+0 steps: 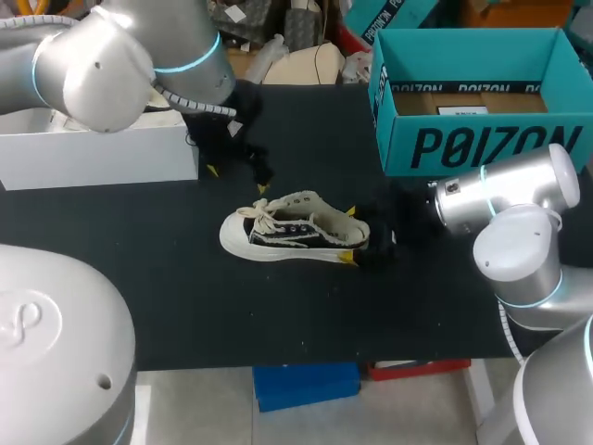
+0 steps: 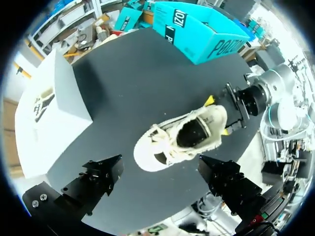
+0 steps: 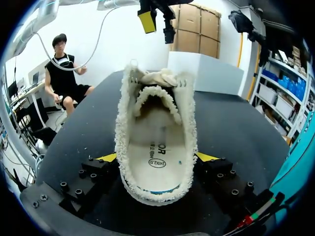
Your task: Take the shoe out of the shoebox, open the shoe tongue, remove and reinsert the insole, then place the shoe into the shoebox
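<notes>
While the shoe [image 1: 292, 232] sits on its sole out on the black table [image 1: 185, 306], the right gripper [image 1: 348, 235] is at its heel. The two yellow tips press against either side, so I'd call that a grip on the shoe. The shoe's long axis runs straight away from that gripper, heel nearest and toe pointing off to the robot's left.

The left gripper [image 1: 237, 179] hangs above the shoe's laced end, on its far side, fingers spread wide with nothing between them. It looks like the one free to work, and the mouth of the shoe lies below it, a little toward the heel. The open-topped teal shoebox [image 1: 482, 148] stands beyond the heel, well apart from the shoe.

The shoe is cream with a dark side panel, a frayed, fluffy collar and loose laces [image 1: 264, 218]. The pale insole [image 3: 155, 147] lies flat inside.
</notes>
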You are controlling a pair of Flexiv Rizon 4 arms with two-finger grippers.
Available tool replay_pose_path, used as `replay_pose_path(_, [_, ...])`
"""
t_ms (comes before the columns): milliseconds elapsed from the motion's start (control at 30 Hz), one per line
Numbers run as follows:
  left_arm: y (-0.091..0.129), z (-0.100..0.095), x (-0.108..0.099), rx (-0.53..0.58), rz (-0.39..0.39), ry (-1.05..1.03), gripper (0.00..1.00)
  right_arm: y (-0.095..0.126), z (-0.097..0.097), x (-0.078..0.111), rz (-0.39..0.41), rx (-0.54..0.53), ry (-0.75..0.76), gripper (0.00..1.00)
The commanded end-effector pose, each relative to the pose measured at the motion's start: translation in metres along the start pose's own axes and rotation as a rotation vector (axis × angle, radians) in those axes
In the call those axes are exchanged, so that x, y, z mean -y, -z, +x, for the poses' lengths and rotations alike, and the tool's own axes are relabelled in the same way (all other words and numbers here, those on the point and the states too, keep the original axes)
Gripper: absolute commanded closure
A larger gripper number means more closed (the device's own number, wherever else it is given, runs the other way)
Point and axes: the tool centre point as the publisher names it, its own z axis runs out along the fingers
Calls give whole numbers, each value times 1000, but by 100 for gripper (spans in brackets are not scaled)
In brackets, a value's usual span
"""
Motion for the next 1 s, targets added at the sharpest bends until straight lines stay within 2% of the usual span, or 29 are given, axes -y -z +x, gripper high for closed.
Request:
replay_pose_path(33, [-6, 20, 7, 319, -106, 502, 0, 0, 1, 1, 4, -1, -2, 100])
replay_pose_path(100, [-13, 33, 5, 347, -105, 548, 0, 0, 1, 1, 4, -1, -2, 100])
replay_pose_path(200, [-21, 46, 3, 318, -144, 571, 0, 0, 1, 1, 4, -1, -2, 100])
replay_pose_path(267, [-31, 52, 5, 418, -137, 615, 0, 0, 1, 1, 4, -1, -2, 100])
replay_pose_path(300, [-33, 54, 6, 401, -144, 606, 0, 0, 1, 1, 4, -1, -2, 100])
replay_pose_path(633, [-52, 62, 19, 485, -162, 609, 0, 0, 1, 1, 4, -1, -2, 100])
replay_pose_path(867, [-66, 77, 22, 435, -151, 449, 0, 0, 1, 1, 4, -1, -2, 100])
replay_pose_path(1000, [-73, 82, 24, 454, -154, 420, 0, 0, 1, 1, 4, -1, -2, 100])
